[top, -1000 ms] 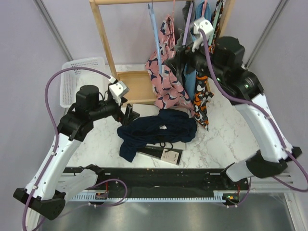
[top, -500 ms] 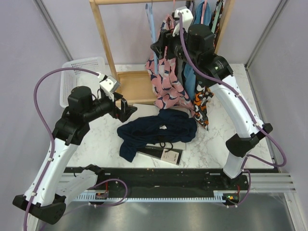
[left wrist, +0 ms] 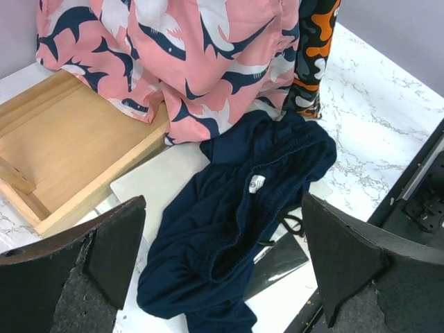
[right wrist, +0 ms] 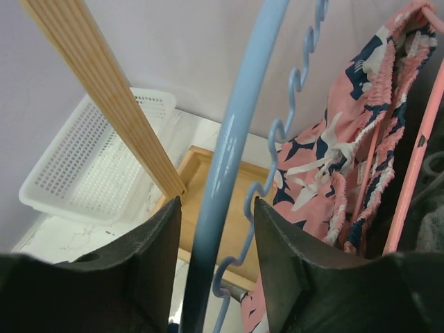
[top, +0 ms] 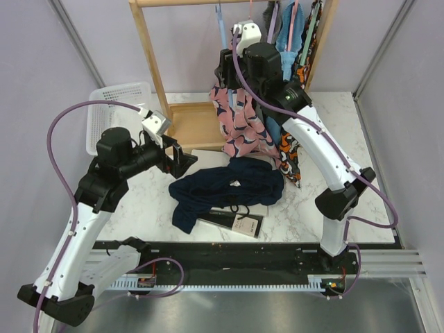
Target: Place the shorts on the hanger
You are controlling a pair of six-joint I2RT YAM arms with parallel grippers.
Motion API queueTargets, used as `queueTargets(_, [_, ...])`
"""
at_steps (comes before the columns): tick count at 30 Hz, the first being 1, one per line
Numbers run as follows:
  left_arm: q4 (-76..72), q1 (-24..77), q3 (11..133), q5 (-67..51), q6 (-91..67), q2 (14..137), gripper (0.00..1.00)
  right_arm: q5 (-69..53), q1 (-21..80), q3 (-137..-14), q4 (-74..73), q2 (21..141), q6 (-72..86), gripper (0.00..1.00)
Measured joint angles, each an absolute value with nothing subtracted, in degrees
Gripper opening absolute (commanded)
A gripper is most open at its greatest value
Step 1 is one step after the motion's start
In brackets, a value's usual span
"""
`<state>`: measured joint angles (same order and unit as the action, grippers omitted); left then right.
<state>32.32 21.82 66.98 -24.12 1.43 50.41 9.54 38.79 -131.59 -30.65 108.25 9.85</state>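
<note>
The shorts (left wrist: 236, 229) are soft, matt navy cloth, creased. The hanger (right wrist: 232, 139) is smooth, glossy light-blue plastic. The rack (right wrist: 104, 83) is pale bare wood with fine grain; the basket (right wrist: 90, 166) white plastic mesh; the surface (left wrist: 374, 111) polished marble-look white

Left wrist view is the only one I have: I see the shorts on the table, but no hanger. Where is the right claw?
Observer: The right claw is up at the rack, astride the bar of the hanger.
Operator: Is it clamped on the bar already?
Observer: Not yet: in the right wrist view a gap shows between the bar and one side of the claw.
Operator: Where on the rack does the hanger hang?
Observer: Leftmost of all, left of the pink garment.
</note>
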Motion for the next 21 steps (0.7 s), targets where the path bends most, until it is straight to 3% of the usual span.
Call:
queueTargets(2, [32.08,21.82,66.89,-24.12,0.99,50.11,1.0,10.46,38.79,-131.57,-30.68,108.68,9.91,0.31])
queueTargets(8, [31.07,21.82,66.54,-24.34,-0.03,49.91,0.99,11.57,38.79,-131.44,-30.46,109.03,11.25,0.0])
queueTargets(17, [30.7,21.82,65.58,-24.34,-1.17,49.82,0.99,11.99,38.79,-131.46,-29.15,109.43,12.25,0.0])
queueTargets(21, [30.3,21.82,65.39,-24.36,-1.56,49.87,0.99,9.08,38.72,-124.75,-23.53,106.13,12.78,0.0])
